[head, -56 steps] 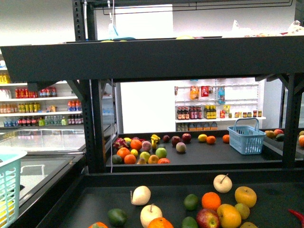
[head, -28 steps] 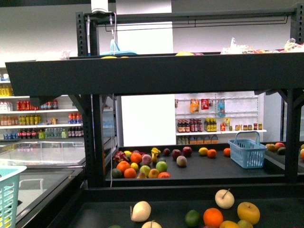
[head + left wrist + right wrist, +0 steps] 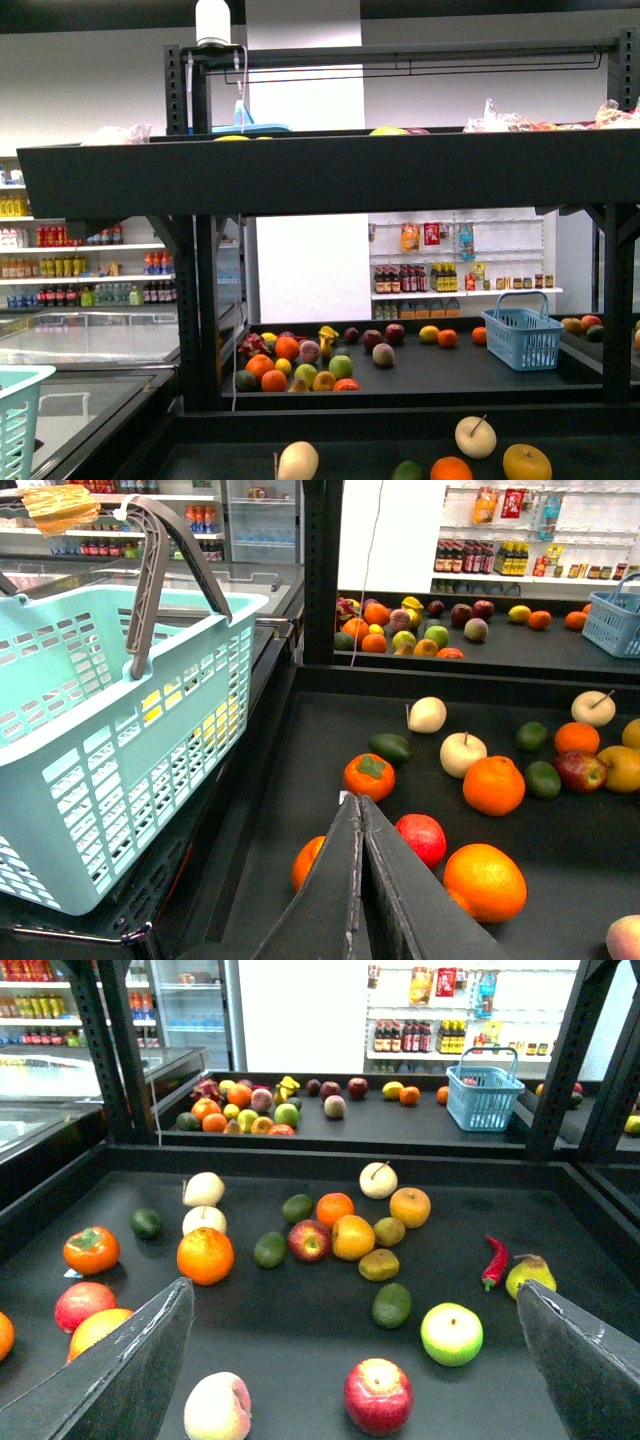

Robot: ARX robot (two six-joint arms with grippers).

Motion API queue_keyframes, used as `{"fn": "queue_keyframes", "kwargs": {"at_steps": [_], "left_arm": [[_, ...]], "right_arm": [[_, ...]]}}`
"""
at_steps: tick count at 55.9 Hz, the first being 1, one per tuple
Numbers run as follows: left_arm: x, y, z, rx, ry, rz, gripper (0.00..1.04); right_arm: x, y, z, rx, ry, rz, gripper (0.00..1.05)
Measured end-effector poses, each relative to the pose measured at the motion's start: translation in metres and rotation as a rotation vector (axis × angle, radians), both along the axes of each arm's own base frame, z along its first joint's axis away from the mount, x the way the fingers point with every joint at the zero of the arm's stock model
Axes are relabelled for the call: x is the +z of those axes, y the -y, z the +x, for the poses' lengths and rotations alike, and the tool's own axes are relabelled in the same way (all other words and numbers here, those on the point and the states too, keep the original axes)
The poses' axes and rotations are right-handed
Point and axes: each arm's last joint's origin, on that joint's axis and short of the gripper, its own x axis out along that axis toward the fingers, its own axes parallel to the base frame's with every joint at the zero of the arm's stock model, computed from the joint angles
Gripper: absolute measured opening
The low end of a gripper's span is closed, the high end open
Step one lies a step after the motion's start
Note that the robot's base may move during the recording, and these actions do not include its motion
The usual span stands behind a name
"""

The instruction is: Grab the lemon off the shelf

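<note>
The shelf [image 3: 320, 180] is a black metal stand with a lower tray of fruit and an upper tray whose front wall crosses the front view. The lemon [image 3: 230, 137] shows only as a thin bright yellow sliver over the upper tray's rim; the rest is hidden. Neither wrist view shows it. My left gripper [image 3: 352, 800] is shut with nothing in it, low over the lower tray [image 3: 300, 780] beside oranges and a red apple. My right gripper [image 3: 355, 1290] is open and empty over that tray, its fingers [image 3: 130, 1370] wide apart. Neither gripper appears in the front view.
A larger yellow-green fruit [image 3: 388, 130] also peeks over the upper rim. A teal basket [image 3: 110, 710] hangs left of the lower tray. A second stand behind carries fruit and a blue basket [image 3: 522, 338]. Black uprights [image 3: 197, 300] flank the opening.
The front view has risen: the upper tray sits lower in the picture, and most of the lower tray's fruit has slid out past the bottom edge.
</note>
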Motion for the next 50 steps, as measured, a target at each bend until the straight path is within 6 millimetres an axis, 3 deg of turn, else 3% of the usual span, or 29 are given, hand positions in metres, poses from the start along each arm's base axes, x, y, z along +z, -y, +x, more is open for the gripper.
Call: {"fn": "queue_keyframes", "kwargs": {"at_steps": [4, 31, 50], "left_arm": [[0.0000, 0.0000, 0.0000, 0.000, 0.000, 0.000, 0.09], [0.0000, 0.0000, 0.0000, 0.000, 0.000, 0.000, 0.98], [0.0000, 0.0000, 0.0000, 0.000, 0.000, 0.001, 0.97]], "right_arm": [[0.0000, 0.0000, 0.0000, 0.000, 0.000, 0.000, 0.97], [0.0000, 0.0000, 0.0000, 0.000, 0.000, 0.000, 0.97], [0.0000, 0.0000, 0.0000, 0.000, 0.000, 0.000, 0.97]]}}
